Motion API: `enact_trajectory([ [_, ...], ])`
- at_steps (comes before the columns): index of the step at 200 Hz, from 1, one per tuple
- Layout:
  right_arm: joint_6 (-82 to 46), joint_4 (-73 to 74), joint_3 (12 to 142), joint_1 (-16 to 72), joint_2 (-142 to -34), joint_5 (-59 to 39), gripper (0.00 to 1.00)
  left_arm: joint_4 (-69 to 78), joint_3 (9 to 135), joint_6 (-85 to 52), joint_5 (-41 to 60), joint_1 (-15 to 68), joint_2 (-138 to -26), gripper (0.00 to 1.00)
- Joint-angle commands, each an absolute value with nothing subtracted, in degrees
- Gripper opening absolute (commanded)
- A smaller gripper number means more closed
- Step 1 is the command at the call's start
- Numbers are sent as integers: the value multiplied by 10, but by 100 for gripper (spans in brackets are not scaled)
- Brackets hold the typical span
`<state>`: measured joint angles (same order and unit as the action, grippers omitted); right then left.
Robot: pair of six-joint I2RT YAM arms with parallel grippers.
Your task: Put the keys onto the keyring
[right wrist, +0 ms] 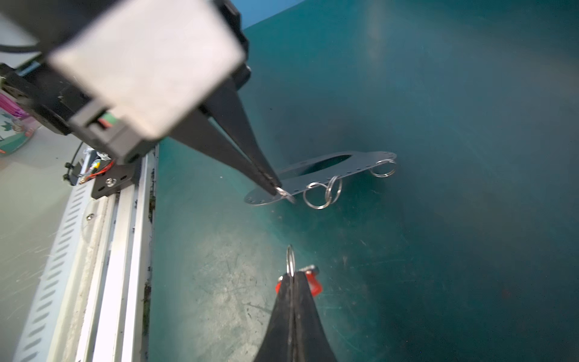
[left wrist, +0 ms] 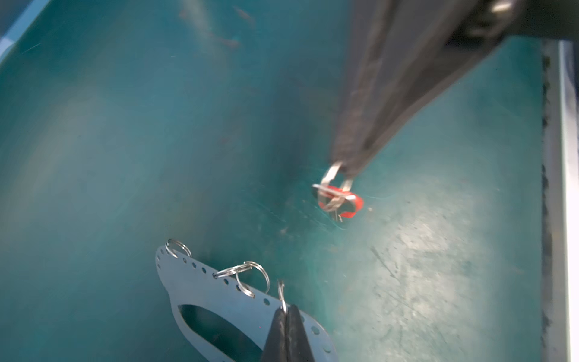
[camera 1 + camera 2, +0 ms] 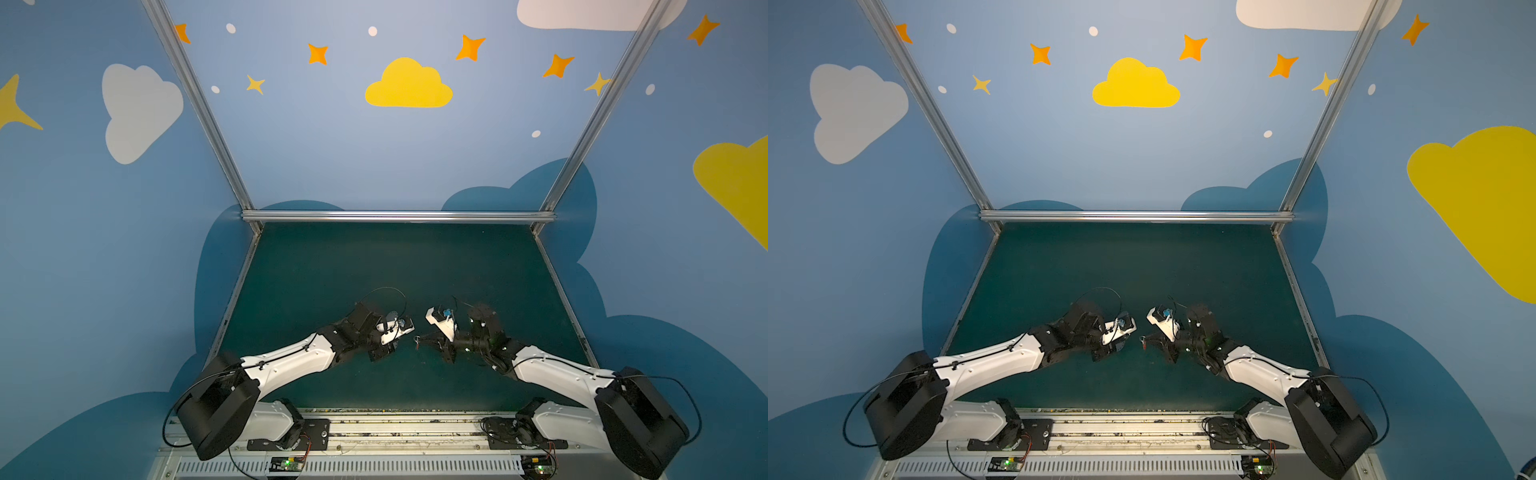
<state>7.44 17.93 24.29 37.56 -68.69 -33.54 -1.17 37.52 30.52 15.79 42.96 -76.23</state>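
My left gripper [image 2: 286, 308] is shut on a keyring [image 2: 282, 294], a thin silver loop standing on edge at the rim of a flat grey holed plate [image 2: 200, 288]. Other keyrings [image 2: 247, 275] hang along that plate's rim. The keys [image 2: 341, 203], a silver key with a red tag, dangle from a silver ring pinched in my shut right gripper [image 2: 344, 169]. In the right wrist view the right gripper [image 1: 292, 275] holds that ring edge-on, with the red tag [image 1: 313, 282] behind it. A short gap of mat separates it from the left gripper [image 1: 277, 189] and the plate [image 1: 360, 160]. In both top views the gripper tips [image 3: 419, 341] [image 3: 1119, 347] nearly meet mid-table.
The dark green mat [image 3: 395, 270] covers the table, with blue walls and aluminium posts [image 3: 399, 216] on three sides. An aluminium rail [image 1: 125, 250] runs along the front edge near both arm bases.
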Motion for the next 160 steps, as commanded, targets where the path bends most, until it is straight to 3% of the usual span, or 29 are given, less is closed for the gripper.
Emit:
enact_trajectory([
  [1, 76, 158, 264, 375, -663, -351, 0, 4, 384, 271, 166, 415, -759, 4],
  [34, 107, 139, 284, 377, -637, -284, 0, 12, 398, 237, 179, 391, -760, 4],
  [70, 216, 204, 241, 422, -576, -63, 0, 18, 402, 225, 180, 378, -756, 4],
  [103, 323, 210, 244, 485, -527, 46, 0, 22, 402, 223, 176, 374, -754, 4],
  [160, 447, 89, 310, 545, -471, 46, 0, 39, 397, 218, 179, 371, -741, 4],
])
